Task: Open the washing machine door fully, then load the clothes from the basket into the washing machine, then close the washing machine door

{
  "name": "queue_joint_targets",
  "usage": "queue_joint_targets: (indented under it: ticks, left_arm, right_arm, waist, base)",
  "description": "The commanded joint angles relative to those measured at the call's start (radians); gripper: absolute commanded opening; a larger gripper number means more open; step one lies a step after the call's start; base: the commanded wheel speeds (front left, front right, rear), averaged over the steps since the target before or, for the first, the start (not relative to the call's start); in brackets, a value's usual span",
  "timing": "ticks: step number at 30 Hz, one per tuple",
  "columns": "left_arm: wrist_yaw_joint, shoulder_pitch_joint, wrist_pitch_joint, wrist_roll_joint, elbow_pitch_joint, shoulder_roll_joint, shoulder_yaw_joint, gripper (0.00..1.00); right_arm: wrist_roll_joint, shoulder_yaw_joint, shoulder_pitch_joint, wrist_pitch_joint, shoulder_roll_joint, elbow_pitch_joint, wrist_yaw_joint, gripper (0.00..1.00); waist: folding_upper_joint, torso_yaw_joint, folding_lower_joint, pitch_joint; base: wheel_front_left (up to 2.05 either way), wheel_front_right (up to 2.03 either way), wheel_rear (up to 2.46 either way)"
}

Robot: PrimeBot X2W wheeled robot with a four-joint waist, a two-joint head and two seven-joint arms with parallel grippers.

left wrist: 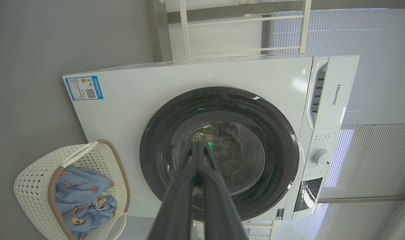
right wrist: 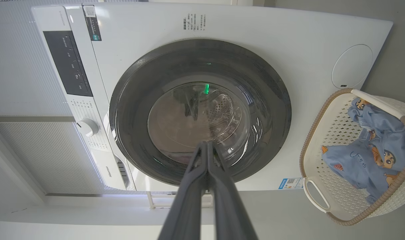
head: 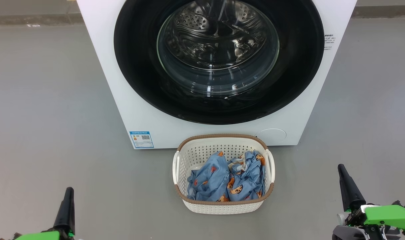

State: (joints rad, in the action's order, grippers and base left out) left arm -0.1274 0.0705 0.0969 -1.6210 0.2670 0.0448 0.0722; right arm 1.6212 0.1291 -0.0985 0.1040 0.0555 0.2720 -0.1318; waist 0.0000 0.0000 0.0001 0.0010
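The white washing machine point(head: 122, 83) stands straight ahead with its round black-rimmed door point(head: 139, 66) slightly ajar; the steel drum shows through the glass bowl. On the floor just in front sits the cream basket point(head: 222, 206) holding the light blue clothes point(head: 222, 180). My left gripper point(head: 68, 193) is low at the left, shut and holding nothing, well left of the basket. At the lower right my right gripper point(head: 341, 170) is also shut and bare. In both wrist views the fingertips point(left wrist: 198, 144) point(right wrist: 207, 144) meet, pointing at the door point(left wrist: 275, 140) point(right wrist: 265, 100).
Grey floor point(head: 49, 126) surrounds the machine and basket on both sides. The control panel with a dial point(left wrist: 321, 157) point(right wrist: 87, 126) is on the machine's top edge. A white rack point(left wrist: 242, 33) and pale blinds stand behind the machine.
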Motion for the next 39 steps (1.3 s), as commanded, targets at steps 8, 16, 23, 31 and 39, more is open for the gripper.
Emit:
queue_joint_targets:
  ticks: [8,16,23,31,39]
  left_arm:
    - [-0.003,0.042,0.011,0.007,-0.018,0.011,0.035,0.0]
    - [0.0,-0.01,-0.002,0.0,0.018,-0.014,-0.002,1.0]
    - [0.0,-0.017,-0.015,0.007,0.013,-0.018,-0.003,1.0]
    - [0.0,-0.017,-0.037,0.018,-0.012,-0.012,-0.005,1.0]
    - [0.0,-0.015,-0.064,0.032,-0.036,-0.002,-0.011,1.0]
  right_arm:
    - [-0.007,-0.021,-0.014,0.004,0.0,-0.023,0.001,0.0]
    - [0.0,0.001,0.004,0.0,-0.002,0.022,0.0,1.0]
    - [0.003,-0.005,0.007,-0.013,-0.004,0.016,0.0,1.0]
    - [-0.001,-0.017,0.006,-0.032,-0.004,-0.011,0.0,1.0]
    - [-0.013,-0.037,0.002,-0.05,-0.002,-0.044,0.0,1.0]
  waist:
    - [0.0,0.0,0.0,0.0]
    - [0.0,0.0,0.0,0.0]
    - [0.0,0.001,0.0017,0.0]
    - [0.0,0.001,0.0001,0.002]
    - [0.0,0.001,0.0,0.003]
  base:
    - [0.0,0.0,0.0]
    - [0.0,0.0,0.0]
    - [0.0,0.0,0.0]
    - [0.0,0.0,0.0]
    - [0.0,0.0,0.0]
